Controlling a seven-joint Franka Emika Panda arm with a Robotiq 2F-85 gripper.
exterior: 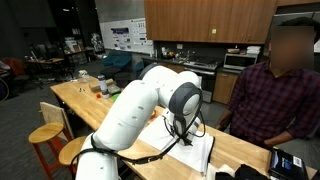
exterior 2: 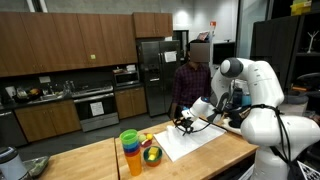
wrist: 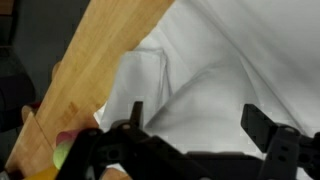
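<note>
Spread fingers [wrist: 262, 122] above white cloth [wrist: 230, 60], tips blurred, cloth cut off

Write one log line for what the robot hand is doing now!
black two-finger gripper: open, empty | over: rumpled white cloth | on: light wooden table | touching: cannot tell

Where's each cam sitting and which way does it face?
An exterior view: close beside the arm, facing across the wooden table to the person and kitchen cabinets; arm fills the foreground.
An exterior view: back from the table, facing the kitchen cabinets; arm at right, stacked cups nearest.
Wrist view: looks down on the white cloth; open gripper along the bottom edge.
Shared: all three show white cloth and gripper.
</note>
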